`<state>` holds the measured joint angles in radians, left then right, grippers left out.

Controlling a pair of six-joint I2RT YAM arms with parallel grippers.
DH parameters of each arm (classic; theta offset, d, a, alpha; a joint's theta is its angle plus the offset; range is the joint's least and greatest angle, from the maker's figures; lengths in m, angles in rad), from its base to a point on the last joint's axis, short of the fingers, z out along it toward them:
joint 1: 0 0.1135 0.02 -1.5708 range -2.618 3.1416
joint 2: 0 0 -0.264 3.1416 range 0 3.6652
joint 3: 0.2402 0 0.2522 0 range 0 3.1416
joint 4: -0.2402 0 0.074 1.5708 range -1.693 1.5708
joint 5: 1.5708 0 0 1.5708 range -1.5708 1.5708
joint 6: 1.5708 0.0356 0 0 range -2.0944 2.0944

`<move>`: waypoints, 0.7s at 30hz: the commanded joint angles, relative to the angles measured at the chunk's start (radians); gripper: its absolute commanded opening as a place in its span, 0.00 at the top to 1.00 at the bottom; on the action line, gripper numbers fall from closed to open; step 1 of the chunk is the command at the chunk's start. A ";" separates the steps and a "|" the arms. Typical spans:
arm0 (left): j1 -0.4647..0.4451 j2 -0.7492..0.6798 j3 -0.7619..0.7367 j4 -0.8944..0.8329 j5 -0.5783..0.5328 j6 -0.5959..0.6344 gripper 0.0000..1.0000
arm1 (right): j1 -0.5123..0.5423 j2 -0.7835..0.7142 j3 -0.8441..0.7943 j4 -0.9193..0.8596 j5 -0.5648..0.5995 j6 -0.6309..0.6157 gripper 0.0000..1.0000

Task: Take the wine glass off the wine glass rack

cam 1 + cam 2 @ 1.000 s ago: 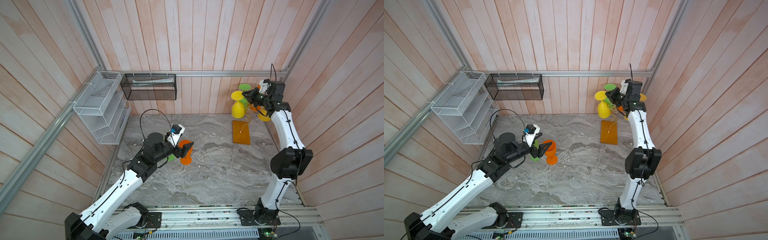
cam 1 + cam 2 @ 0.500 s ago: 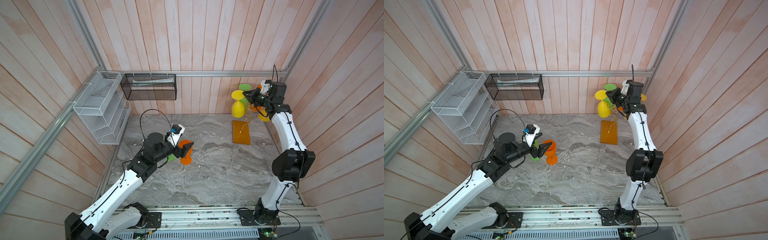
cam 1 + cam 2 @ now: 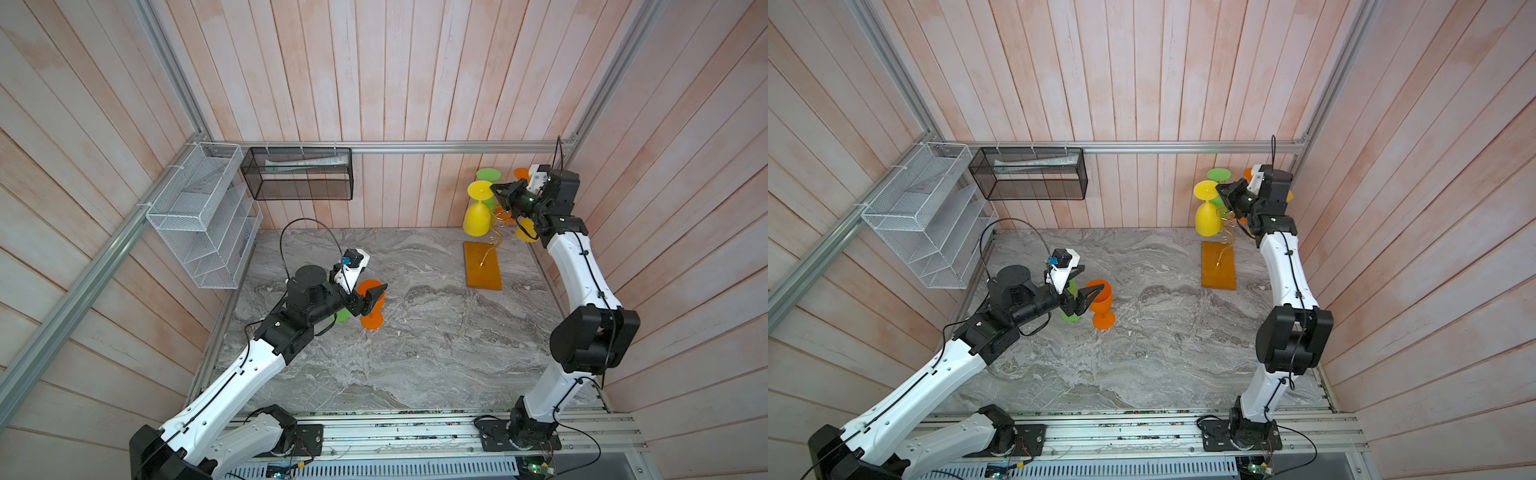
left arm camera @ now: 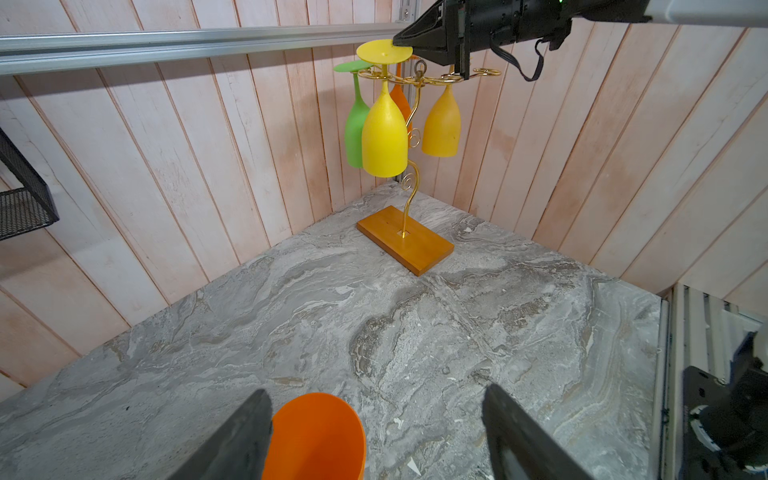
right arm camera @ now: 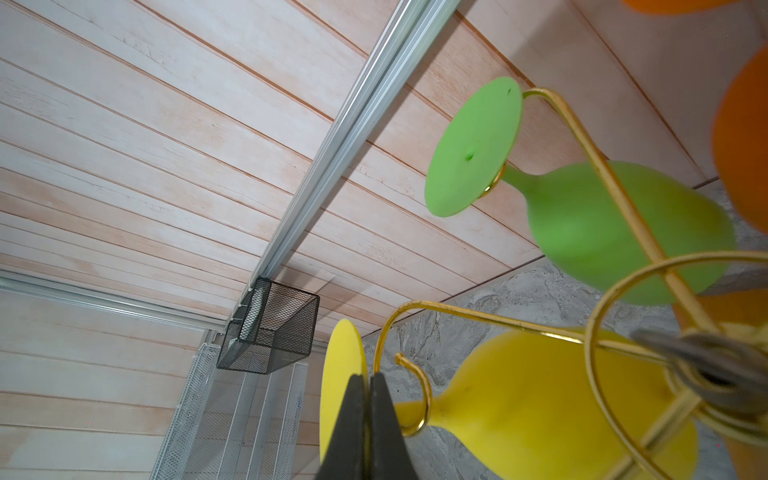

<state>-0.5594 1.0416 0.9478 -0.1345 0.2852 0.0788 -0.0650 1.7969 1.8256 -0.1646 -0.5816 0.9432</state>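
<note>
Rack (image 4: 419, 249) of curled gold wire

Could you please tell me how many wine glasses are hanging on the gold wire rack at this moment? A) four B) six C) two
A: in the left wrist view a green glass, a yellow glass, an orange glass behind it and an amber glass all hang upside down from the wine glass rack.
</note>
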 commanded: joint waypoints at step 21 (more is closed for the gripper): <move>-0.004 0.003 -0.006 0.007 -0.006 0.000 0.19 | -0.012 -0.077 -0.069 0.042 0.047 -0.025 1.00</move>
<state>-0.5594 1.0416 0.9478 -0.1345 0.2855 0.0788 -0.0727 1.7592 1.7622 -0.1349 -0.5594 0.9493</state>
